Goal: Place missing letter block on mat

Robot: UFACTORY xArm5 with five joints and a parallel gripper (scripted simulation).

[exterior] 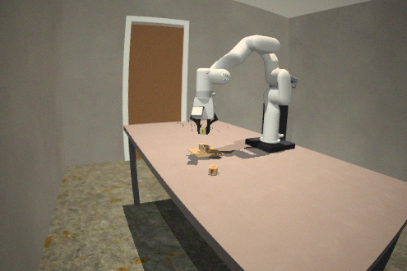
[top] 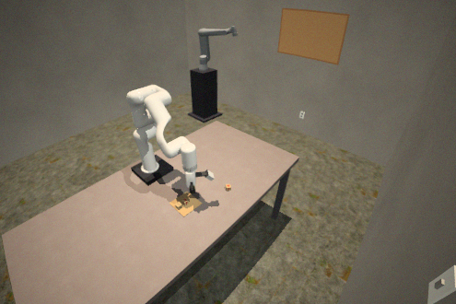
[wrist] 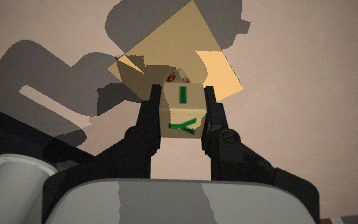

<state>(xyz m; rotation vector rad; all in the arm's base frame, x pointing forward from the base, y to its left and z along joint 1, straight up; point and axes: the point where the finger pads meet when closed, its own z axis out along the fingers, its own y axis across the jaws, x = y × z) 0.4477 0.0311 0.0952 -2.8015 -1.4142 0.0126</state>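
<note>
My gripper [wrist: 182, 99] [exterior: 202, 130] [top: 192, 188] is shut on a tan block [wrist: 183, 111] [exterior: 202, 130] with a green Y on the face toward the wrist camera and a green I on the face above it. I hold it in the air above the tan mat [wrist: 220, 70] [exterior: 196, 153] [top: 183, 209]. Blocks [exterior: 204, 148] [top: 185, 199] lie on the mat; in the wrist view one with a red mark [wrist: 172, 76] peeks out behind the held block. A fourth block [top: 228, 186] [exterior: 213, 170] with a red letter lies on the table off the mat.
The pink table [top: 99, 230] [exterior: 315, 197] carries the arm's black base plate [top: 152, 172] [exterior: 270, 144]. A second arm on a black pedestal [top: 204, 92] stands on the floor behind the table. A door [exterior: 155, 74] is in the far wall.
</note>
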